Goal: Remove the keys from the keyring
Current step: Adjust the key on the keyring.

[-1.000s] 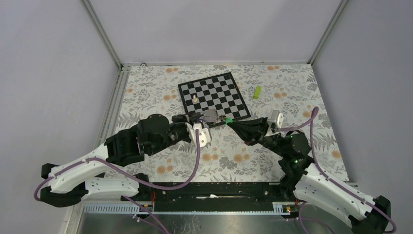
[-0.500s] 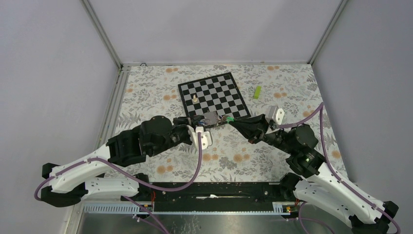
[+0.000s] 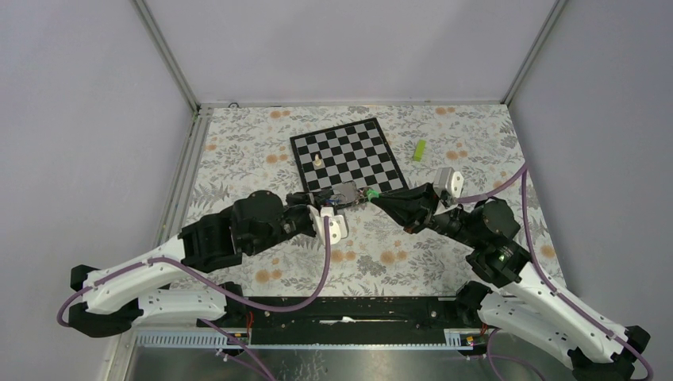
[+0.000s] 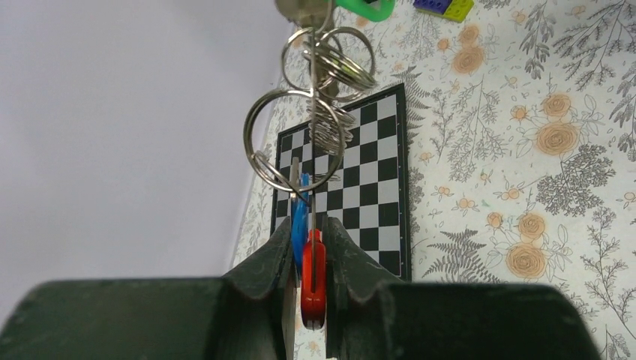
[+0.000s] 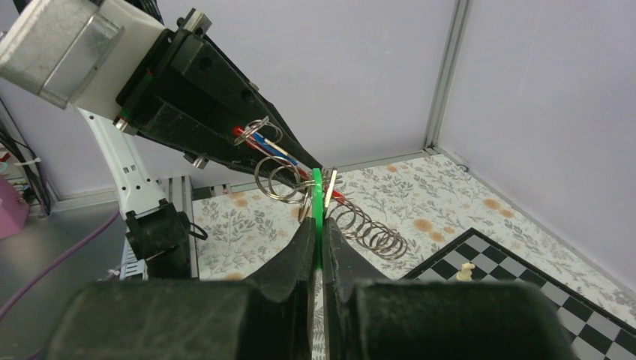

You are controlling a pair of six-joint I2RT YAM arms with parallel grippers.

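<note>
**Left pincer** (image 4: 307,232): clenched. Its two black moulded fingers (image 4: 266,259) pinch a flat red tag (image 4: 313,279). Pressed against the tag is the blue key (image 4: 300,217), caught by its plastic head.

**Right pincer** (image 5: 318,225): clenched on the green key (image 5: 317,196). The key's head is a thin flat plastic plate, seen edge-on between the black fingers. A short silvery metal blade (image 5: 331,182) shows just beside it.

**Keyring** (image 4: 289,142): round loops of thin bright steel wire, several linked together.
- The largest loop lies nearest the left pincer.
- Smaller split rings (image 4: 339,56) sit further along.
- A stretched coil of fine wire (image 4: 328,127) hangs among them.

**Location:** the keys (image 3: 347,193) and ring are strung in the air between the two pincers, clear of the surface. In the overhead view the bunch sits over the near edge of the chessboard (image 3: 349,155), about mid-surface. The left arm reaches in from the left and the right arm from the right.

**Other items:**
- The chessboard is a flat square board with dark and pale squares and a dark border, lying askew.
- A small pale pawn (image 3: 318,159) stands upright on the left part of the board.
- A lime-green oblong block (image 3: 419,150) lies on the surface to the right of the board, apart from it.
- A purple-and-yellow studded brick (image 4: 444,6) lies on the cloth.
- The surface (image 3: 238,151) is covered with a pale cloth printed with grey ferns and orange flowers.
</note>
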